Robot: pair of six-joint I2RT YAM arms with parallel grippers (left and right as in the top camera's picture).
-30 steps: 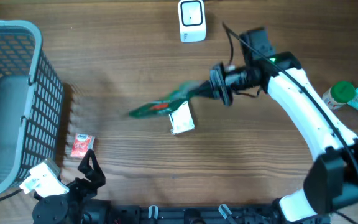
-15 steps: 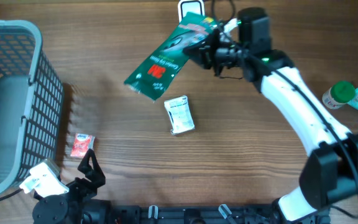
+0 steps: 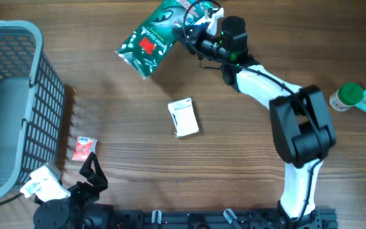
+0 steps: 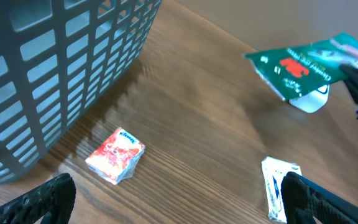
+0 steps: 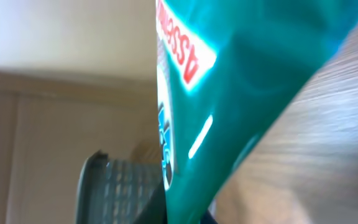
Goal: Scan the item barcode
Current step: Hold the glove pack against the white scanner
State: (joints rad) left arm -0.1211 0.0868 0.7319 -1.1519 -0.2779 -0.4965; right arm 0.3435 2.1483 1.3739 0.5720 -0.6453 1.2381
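**A:** Where is the green packet point(image 3: 146, 39) right now?

**B:** It's up off the table point(image 3: 246, 159), at the far edge. The face with the red label is turned up toward the overhead camera. The right gripper point(image 3: 189, 28) has it by one long side, with the jaws clamped together on the foil.

**A:** So which step is this?

**B:** Presenting it for the read, I'd say. In the left wrist view a white device point(image 4: 308, 101) peeks out just under the packet's lower edge, and that is probably the scanner. The packet hangs right over it.

**A:** Is the barcode facing it?

**B:** I can't tell. No barcode shows in any view, and the right wrist camera is filled with glossy green film.

**A:** What does the next move need?

**B:** The coded side has to be square to the device's window, and the film has to be flat enough not to glare. That likely means a small wrist roll and a steady pause.

**A:** And the other arm?

**B:** The left gripper point(image 3: 93, 170) sits at the near edge with its jaws wide apart, holding nothing. A small red packet point(image 3: 83, 147) lies just beyond it, beside the grey basket point(image 3: 40, 83). A white sachet point(image 3: 184, 117) lies mid-table, well apart from the packet.
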